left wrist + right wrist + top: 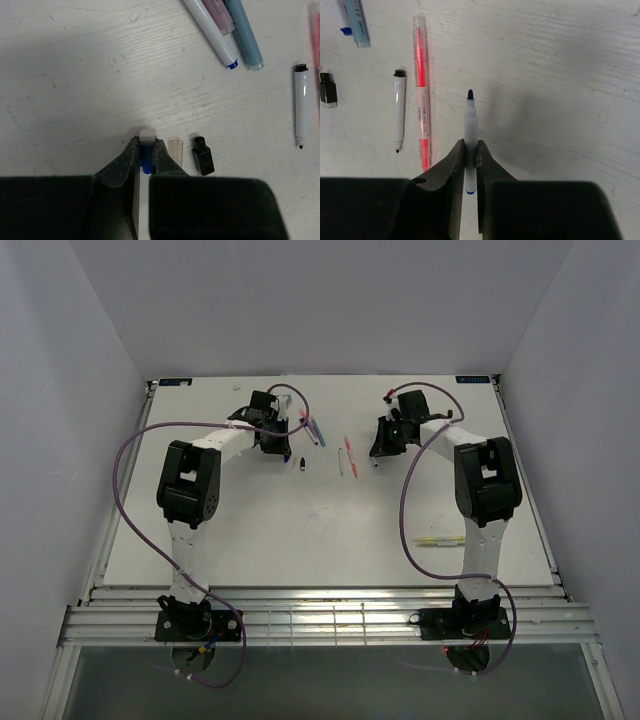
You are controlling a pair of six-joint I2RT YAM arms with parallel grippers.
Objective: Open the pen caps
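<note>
My left gripper [146, 146] is clenching a stubby blue plastic cap with a white end [147, 136]. My right gripper [470, 148] is grasping the thin white marker [470, 120], tip bared. I'm judging that both should go down gently onto bare white tabletop [75, 75], outward. A black cap [203, 156] is lying just beside the left, a red highlighter [421, 100] beside the right.

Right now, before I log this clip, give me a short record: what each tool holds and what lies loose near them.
left tool: shut on a blue cap with a white end
right tool: shut on a white pen, its dark tip bare
loose caps: black cap and clear cap, on the table just right of the left tool
loose pens: white marker, tip bare; pink highlighter beside it
held parts: apart, one in each tool
</note>
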